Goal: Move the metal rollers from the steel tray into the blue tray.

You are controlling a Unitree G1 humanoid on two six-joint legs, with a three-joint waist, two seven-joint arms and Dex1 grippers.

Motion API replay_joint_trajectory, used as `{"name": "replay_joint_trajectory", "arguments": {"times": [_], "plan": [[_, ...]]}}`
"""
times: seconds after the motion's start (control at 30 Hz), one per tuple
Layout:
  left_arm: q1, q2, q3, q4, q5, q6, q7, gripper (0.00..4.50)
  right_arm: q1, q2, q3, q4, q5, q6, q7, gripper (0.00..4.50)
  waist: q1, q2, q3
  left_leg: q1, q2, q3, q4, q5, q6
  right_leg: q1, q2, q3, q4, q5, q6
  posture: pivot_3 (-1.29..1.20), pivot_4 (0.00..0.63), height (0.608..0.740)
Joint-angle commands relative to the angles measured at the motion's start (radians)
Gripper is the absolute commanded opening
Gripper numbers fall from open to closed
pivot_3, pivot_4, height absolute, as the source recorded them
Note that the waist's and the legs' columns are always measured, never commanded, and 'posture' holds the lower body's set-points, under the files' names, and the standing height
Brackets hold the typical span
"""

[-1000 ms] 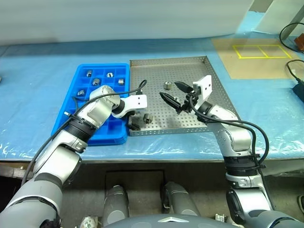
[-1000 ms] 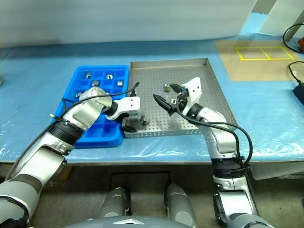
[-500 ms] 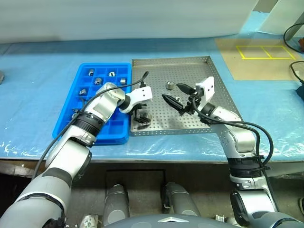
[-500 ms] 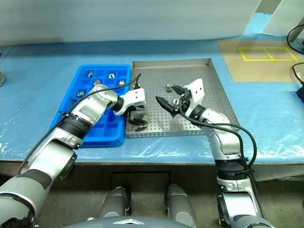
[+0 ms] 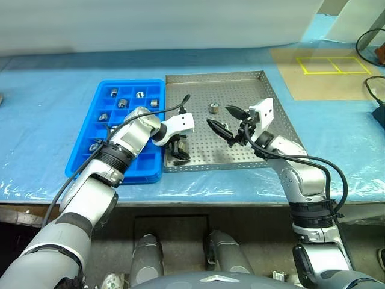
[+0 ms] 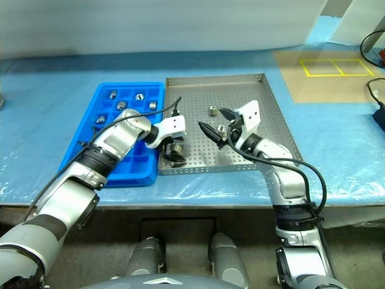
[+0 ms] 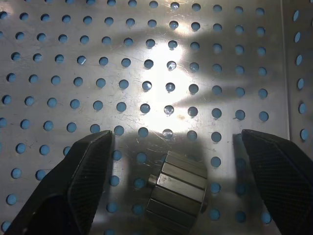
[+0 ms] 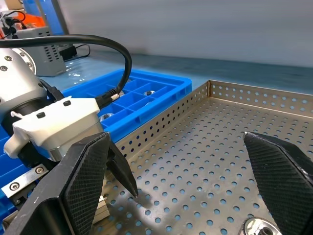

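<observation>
Perforated steel tray (image 7: 146, 58); roller (image 7: 177, 188) between fingers (image 7: 90, 166).

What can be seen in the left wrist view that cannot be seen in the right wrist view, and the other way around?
The left wrist view looks straight down on one metal roller lying on its side between the open fingers of the left end effector. The right wrist view takes in the blue tray holding rollers, the raised rim of the steel tray, a second roller standing on end, and the open right end effector. Both share the steel tray's perforated floor and the left end effector over the roller near the tray's corner.
</observation>
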Motion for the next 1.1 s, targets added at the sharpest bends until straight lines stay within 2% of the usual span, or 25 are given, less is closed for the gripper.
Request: {"name": "replay_joint_trajectory", "arguments": {"times": [0.03,0.2,0.47,0.6,0.83,0.9,1.1], "plan": [[-0.024,0.042,-0.006,0.0,0.015,-0.032,-0.024,4.49,-0.004,-0.004,-0.005,-0.041,0.008,-0.015,-0.001,4.5,-0.001,0.0,0.0,0.0,0.0,0.0,0.0,0.0,0.0,0.0,0.0,0.0,0.0,0.0,0.0,-0.29,0.15,0.74],[-0.043,0.084,-0.017,0.012,0.018,-0.063,-0.088,4.49,-0.006,-0.002,-0.002,-0.035,0.006,-0.019,0.0,4.5,-0.001,0.0,0.0,0.0,0.0,0.0,0.0,0.0,0.0,0.0,0.0,0.001,0.0,0.0,0.0,-0.29,0.15,0.74],[-0.037,0.061,-0.025,0.05,0.044,-0.123,-0.05,4.49,-0.01,0.002,0.0,-0.029,-0.001,-0.025,-0.006,4.5,0.002,0.0,0.0,0.001,0.0,0.0,0.0,0.0,0.0,0.0,0.0,0.0,0.0,0.0,0.0,-0.29,0.15,0.74],[-0.038,0.047,-0.02,0.057,0.047,-0.122,-0.042,3.56,-0.005,0.002,-0.001,-0.033,-0.001,-0.025,-0.01,4.5,0.003,0.0,0.0,0.001,0.0,0.0,0.0,0.0,0.0,0.0,0.0,0.0,0.0,0.0,0.0,-0.3,0.15,0.74],[-0.016,0.034,-0.018,0.03,0.037,-0.112,-0.044,3.56,0.002,0.006,0.004,-0.041,-0.001,-0.024,-0.019,4.5,0.008,0.0,0.0,0.001,0.0,0.0,0.0,0.0,0.0,0.001,-0.001,0.0,0.0,0.0,0.0,-0.3,0.15,0.74],[-0.003,0.038,-0.017,0.004,0.028,-0.106,-0.058,3.18,0.003,0.005,0.003,-0.042,-0.001,-0.024,-0.019,4.5,0.008,0.0,0.0,0.001,-0.001,0.0,0.0,0.0,0.0,0.001,-0.001,0.0,0.0,0.0,0.0,-0.3,0.15,0.74],[0.029,0.017,-0.005,-0.02,0.025,-0.108,-0.022,3.18,0.001,0.005,0.003,-0.038,-0.003,-0.026,-0.02,4.5,0.012,0.0,0.0,0.001,-0.001,0.0,0.0,0.0,0.0,0.002,-0.001,0.0,0.0,0.0,0.0,-0.3,0.15,0.74]]}}
